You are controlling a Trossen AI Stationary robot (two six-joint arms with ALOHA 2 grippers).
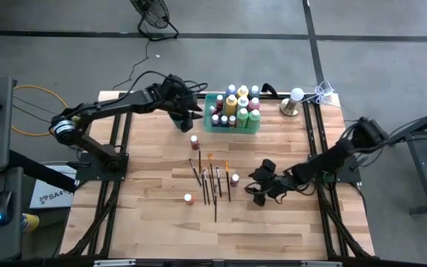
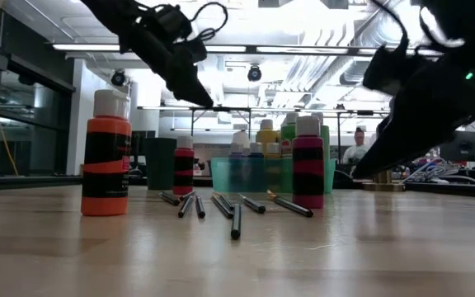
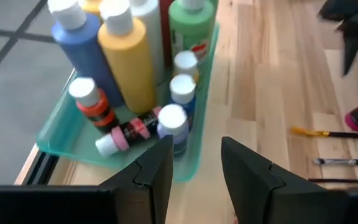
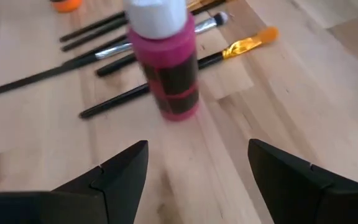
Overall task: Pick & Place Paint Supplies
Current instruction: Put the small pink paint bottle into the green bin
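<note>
The right gripper (image 4: 197, 174), jaws wide and empty, faces the light, stiff, tippy pink bottle (image 4: 165, 62) just ahead; grip mid-body.

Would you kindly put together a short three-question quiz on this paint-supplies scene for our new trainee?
1. True or false: the pink bottle in front of the right gripper stands upright on the table.
2. Which gripper is beside the green tray? A) left gripper B) right gripper
3. Fill in: in the left wrist view, one small bottle in the tray lies on its ____.

Key
1. True; it stands among the paintbrushes, and the open right gripper has not closed on it.
2. A
3. side
</note>
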